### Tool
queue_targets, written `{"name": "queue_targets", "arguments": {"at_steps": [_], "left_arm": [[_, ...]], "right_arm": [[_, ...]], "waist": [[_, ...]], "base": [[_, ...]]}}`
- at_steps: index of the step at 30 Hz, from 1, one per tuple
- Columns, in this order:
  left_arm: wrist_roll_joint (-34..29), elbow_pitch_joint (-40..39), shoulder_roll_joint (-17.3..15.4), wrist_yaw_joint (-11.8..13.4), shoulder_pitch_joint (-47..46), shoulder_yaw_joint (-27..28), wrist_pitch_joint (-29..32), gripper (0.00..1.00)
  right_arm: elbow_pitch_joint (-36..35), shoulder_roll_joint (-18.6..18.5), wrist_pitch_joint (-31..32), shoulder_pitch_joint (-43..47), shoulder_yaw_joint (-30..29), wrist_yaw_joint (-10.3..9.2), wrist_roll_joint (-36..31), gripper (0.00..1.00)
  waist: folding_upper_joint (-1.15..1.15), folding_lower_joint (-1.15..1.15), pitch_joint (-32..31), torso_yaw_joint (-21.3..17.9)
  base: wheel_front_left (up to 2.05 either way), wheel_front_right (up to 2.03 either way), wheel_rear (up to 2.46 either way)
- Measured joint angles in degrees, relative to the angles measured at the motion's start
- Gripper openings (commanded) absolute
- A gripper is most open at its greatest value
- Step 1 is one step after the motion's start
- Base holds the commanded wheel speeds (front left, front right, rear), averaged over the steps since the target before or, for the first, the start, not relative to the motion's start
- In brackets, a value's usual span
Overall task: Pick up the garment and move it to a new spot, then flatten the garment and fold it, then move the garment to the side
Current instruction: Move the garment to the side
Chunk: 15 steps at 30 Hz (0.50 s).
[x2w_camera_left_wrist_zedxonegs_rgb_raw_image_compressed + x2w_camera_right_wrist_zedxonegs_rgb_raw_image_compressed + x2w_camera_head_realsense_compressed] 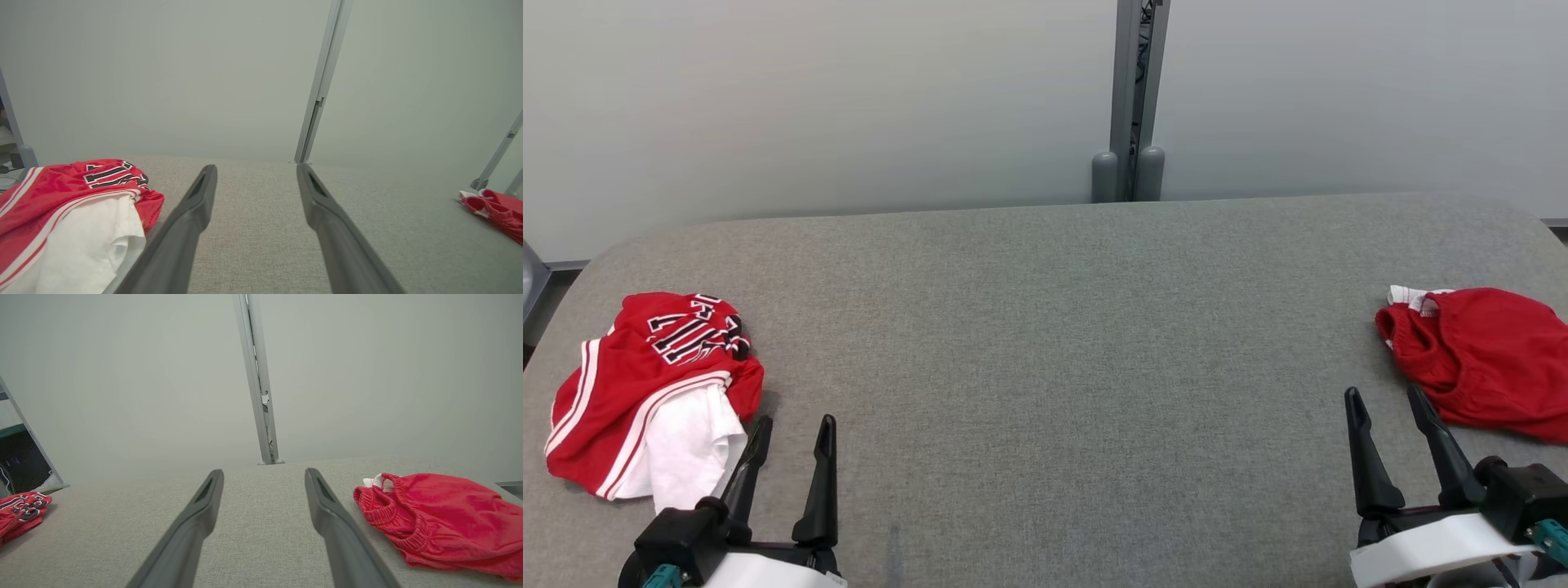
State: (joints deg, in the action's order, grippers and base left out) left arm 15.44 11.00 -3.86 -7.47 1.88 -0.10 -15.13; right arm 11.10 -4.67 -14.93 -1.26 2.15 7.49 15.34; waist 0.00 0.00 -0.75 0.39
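So the biggest thing here is the grey fabric table [1045, 327], which runs under and ahead of both claws. Behind it, past the fingertips, is a plain pale wall [809, 98].

Next up is the red jersey [629, 384], crumpled in a heap just to the outer left of the left gripper [795, 423]. It has black-and-white lettering on top and a white part [690, 445] spilling out right against that claw's left finger. Can't tell if it's actually touching.

The red shorts [1486, 359] are bunched up just beside the right gripper [1384, 394], on its outer right side and a bit ahead of the tips. The elastic waistband faces the claw, and the right wrist view shows a sliver of table between finger and cloth.

Both claws sit low over the table, fingers spread wide, only bare table between them, holding nothing.

Smallest bit: a grey metal post [1131, 98] stands at the far table edge, between the two claws and well ahead of them.
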Motion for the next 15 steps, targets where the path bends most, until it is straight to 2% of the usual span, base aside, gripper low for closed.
{"name": "queue_targets", "arguments": {"at_steps": [15], "left_arm": [[-0.7, 0.2, 0.3, 0.0, -0.4, -0.7, 0.0, 1.0]], "right_arm": [[-1.5, 0.9, 0.0, 0.3, 0.0, 0.0, -1.5, 1.0]], "waist": [[0.0, 0.0, 0.3, -0.7]], "base": [[0.0, 0.0, 0.0]]}}
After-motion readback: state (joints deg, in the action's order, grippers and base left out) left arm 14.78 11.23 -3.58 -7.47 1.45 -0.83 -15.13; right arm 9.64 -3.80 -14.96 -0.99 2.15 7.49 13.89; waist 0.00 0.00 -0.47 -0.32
